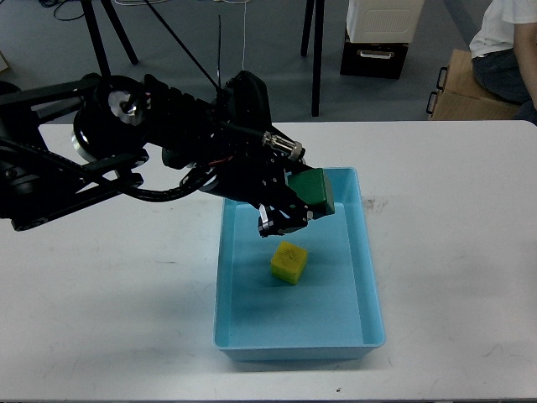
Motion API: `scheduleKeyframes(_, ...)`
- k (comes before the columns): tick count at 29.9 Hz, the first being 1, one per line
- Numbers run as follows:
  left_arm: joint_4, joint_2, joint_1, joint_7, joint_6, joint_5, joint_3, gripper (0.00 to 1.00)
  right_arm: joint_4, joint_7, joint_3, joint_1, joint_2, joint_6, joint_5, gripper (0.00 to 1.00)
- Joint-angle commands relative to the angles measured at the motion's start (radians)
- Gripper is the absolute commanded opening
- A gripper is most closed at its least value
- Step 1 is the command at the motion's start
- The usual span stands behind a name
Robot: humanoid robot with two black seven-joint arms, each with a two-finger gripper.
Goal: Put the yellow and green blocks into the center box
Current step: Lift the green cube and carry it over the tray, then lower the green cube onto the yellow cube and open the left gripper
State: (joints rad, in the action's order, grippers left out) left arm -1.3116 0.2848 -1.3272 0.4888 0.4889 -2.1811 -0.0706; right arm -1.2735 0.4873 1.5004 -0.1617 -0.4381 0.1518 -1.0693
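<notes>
My left gripper [300, 207] is shut on the green block [314, 191] and holds it in the air over the far half of the light blue box [373, 294]. The yellow block [289, 261] lies on the box floor, just below and in front of the gripper. My left arm reaches in from the left across the table. My right gripper is not in view.
The white table [453, 210] carries the box at its middle. Beyond the far edge are black stand legs [316, 59], a white and black case [377, 38], a cardboard box [461, 92] and a seated person [508, 50].
</notes>
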Motion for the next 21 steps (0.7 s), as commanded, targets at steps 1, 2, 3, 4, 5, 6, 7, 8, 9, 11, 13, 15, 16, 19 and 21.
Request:
scheduleKeyframes(1,0.081,-0.05,0.019,0.0,0.0,-0.001,0.023,0.2,0.002,0.001,0.001,0.001,-0.001,0.002,0.0,0.98)
scheduleKeyframes(2,0.095,-0.055,0.026,0.0,0.0,-0.001,0.023,0.2,0.003,0.001,0.001,0.001,-0.001,0.002,0.0,0.97)
scheduleKeyframes(3,0.109,-0.061,0.037,0.0,0.0,-0.001,0.025,0.2,0.003,0.001,0.001,0.001,-0.001,0.002,0.0,0.97)
scheduleKeyframes(4,0.121,-0.067,0.046,0.0,0.0,-0.001,0.025,0.2,0.003,0.001,0.001,-0.001,0.001,0.002,0.0,0.97)
scheduleKeyframes(5,0.133,-0.073,0.055,0.0,0.0,-0.001,0.025,0.21,0.003,0.001,0.001,0.001,0.001,0.002,0.0,0.98)
scheduleKeyframes(6,0.143,-0.078,0.065,0.0,0.0,-0.001,0.023,0.21,0.003,0.001,0.001,0.001,0.004,0.002,0.0,0.98)
scheduleKeyframes(7,0.146,-0.082,0.075,0.0,0.0,-0.001,0.023,0.22,0.003,0.001,0.001,0.001,0.004,0.002,0.0,0.98)
scheduleKeyframes(8,0.146,-0.084,0.085,0.0,0.0,-0.001,0.023,0.22,0.003,0.001,0.001,0.001,0.004,0.002,0.0,0.98)
scheduleKeyframes(9,0.147,-0.084,0.095,0.0,0.0,-0.001,0.025,0.23,0.003,0.001,0.001,0.001,0.004,0.002,0.0,0.98)
scheduleKeyframes(11,0.147,-0.084,0.111,0.0,0.0,-0.001,0.025,0.26,0.003,0.001,0.001,0.001,0.004,0.002,0.0,0.97)
scheduleKeyframes(13,0.147,-0.084,0.118,0.0,0.0,-0.001,0.025,0.28,0.003,0.001,0.001,0.001,0.004,0.003,-0.001,0.98)
scheduleKeyframes(15,0.149,-0.084,0.12,0.0,0.0,-0.001,0.025,0.31,0.003,0.001,0.001,0.001,0.004,0.009,0.0,0.98)
scheduleKeyframes(16,0.15,-0.084,0.12,0.0,0.0,-0.001,0.025,0.33,0.003,0.001,0.001,0.001,0.004,0.011,0.0,0.98)
scheduleKeyframes(19,0.16,-0.084,0.12,0.0,0.0,-0.001,0.035,0.42,0.003,0.001,0.001,0.002,0.005,0.011,0.0,0.98)
scheduleKeyframes(21,0.17,-0.082,0.12,0.0,0.0,-0.001,0.04,0.43,0.003,0.001,0.001,0.001,0.005,0.011,0.0,0.98)
